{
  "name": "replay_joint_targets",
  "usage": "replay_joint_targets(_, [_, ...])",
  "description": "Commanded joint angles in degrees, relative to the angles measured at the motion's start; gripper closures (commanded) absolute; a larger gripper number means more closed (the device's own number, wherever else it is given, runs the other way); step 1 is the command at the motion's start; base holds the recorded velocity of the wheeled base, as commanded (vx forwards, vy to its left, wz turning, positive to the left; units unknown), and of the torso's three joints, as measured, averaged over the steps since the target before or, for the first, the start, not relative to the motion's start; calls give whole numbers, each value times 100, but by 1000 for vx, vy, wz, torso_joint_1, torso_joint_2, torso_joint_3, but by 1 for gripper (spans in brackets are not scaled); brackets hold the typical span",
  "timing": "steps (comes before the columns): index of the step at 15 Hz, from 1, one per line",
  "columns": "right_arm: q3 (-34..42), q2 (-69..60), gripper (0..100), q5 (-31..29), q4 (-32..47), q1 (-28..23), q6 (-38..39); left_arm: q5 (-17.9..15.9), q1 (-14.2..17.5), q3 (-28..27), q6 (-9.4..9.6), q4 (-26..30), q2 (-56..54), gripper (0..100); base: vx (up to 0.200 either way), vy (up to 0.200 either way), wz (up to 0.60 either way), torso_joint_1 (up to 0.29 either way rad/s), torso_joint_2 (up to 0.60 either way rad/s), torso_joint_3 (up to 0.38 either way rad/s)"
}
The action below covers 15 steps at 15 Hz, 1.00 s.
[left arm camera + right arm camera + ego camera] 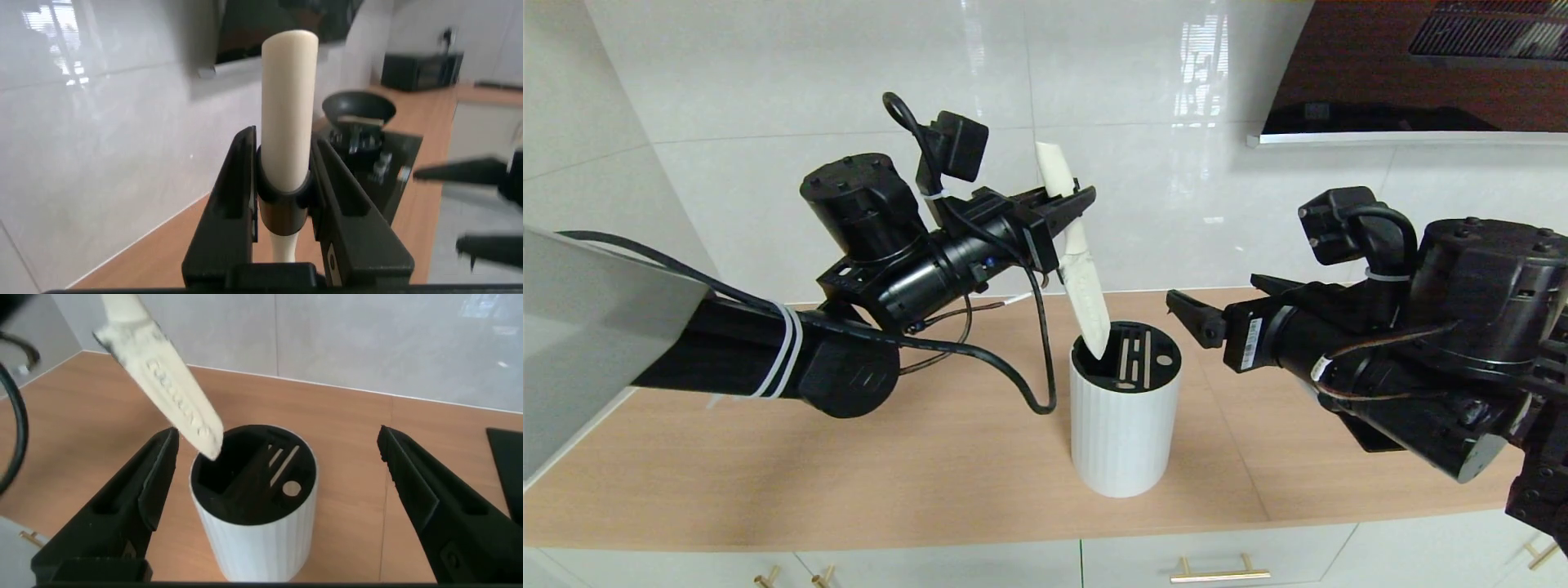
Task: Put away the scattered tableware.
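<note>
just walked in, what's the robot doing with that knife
The left gripper is shut on the handle of a cream knife, blade down, with the tip at the large slot of the white holder on the counter. The right gripper is open beside the holder, holding nothing.

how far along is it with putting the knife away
Picked up: the left claw is shut on the cream knife. In hand: its tip is at the wide slot of the white knife holder. Left: lower it fully, release. Right claw open beside it.
</note>
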Motion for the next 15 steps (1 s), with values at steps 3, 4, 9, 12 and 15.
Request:
replay_joint_targets(3, [17, 33, 0, -2, -3, 10, -1, 2, -85, -3, 20, -6, 245, 100, 0, 0, 0, 0, 0, 0])
replay_joint_targets(4, [17, 33, 0, -2, -3, 10, -1, 2, -85, -12, 20, -6, 298, 100, 0, 0, 0, 0, 0, 0])
replay_joint_targets(9, [35, 68, 0, -2, -3, 28, -1, 2, -85, -3, 99, 12, 377, 100, 0, 0, 0, 0, 0, 0])
replay_joint_targets(12, [43, 104, 0, -2, -3, 28, -1, 2, -111, 23, 161, 117, 456, 100, 0, 0, 0, 0, 0, 0])
replay_joint_targets(15, [43, 121, 0, -2, -3, 28, -1, 2, -120, 23, 161, 117, 570, 100, 0, 0, 0, 0, 0, 0])
